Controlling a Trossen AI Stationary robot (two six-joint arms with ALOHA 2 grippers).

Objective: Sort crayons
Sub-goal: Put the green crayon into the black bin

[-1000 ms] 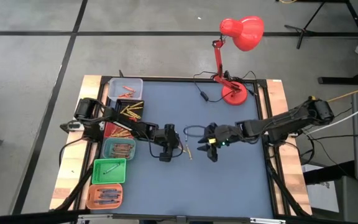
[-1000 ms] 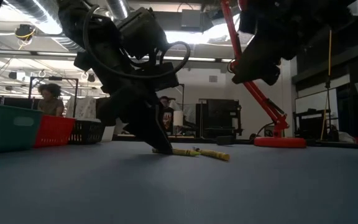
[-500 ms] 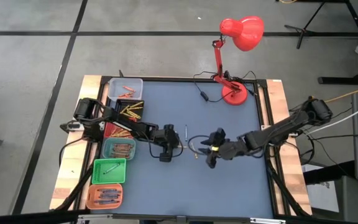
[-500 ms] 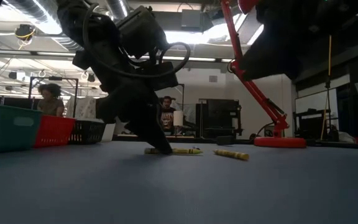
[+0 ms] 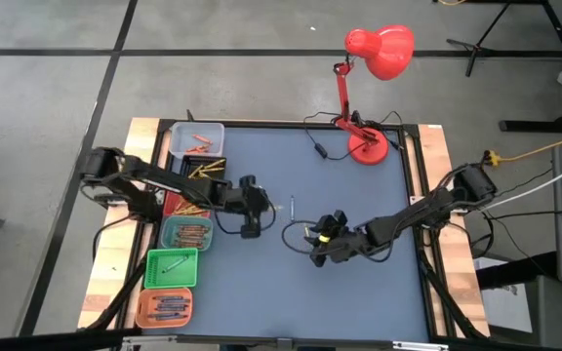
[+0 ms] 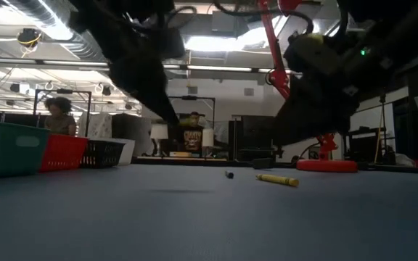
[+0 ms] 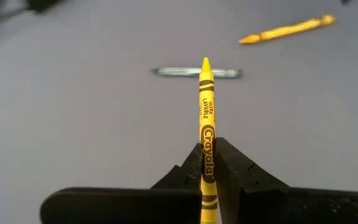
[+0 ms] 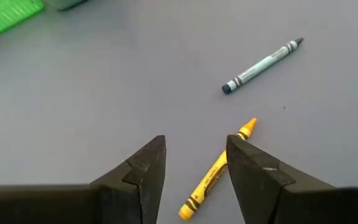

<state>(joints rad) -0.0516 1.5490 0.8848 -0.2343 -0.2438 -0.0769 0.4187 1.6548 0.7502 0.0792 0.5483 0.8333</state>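
Yellow crayon [image 7: 206, 134]: pinched roughly level between pressed-together fingers of left gripper [image 7: 207, 177], raised above the blue table [image 5: 359, 292]. Second yellow crayon [image 8: 216, 171]: lying on table, below spread fingers of right gripper [image 8: 194, 171]; no contact. Pale blue-grey crayon [image 8: 261, 65]: loose nearby.

Grey concrete floor [image 5: 47, 117] with dark seam lines surrounds the blue-topped table [image 5: 359, 302], wood strips along its sides. Red desk lamp [image 5: 379, 51] stands at the far edge. Low view: workshop room, ceiling strip lights [image 6: 27, 22], dark cabinet [image 6: 249, 141], seated person [image 6: 59, 116] at left.
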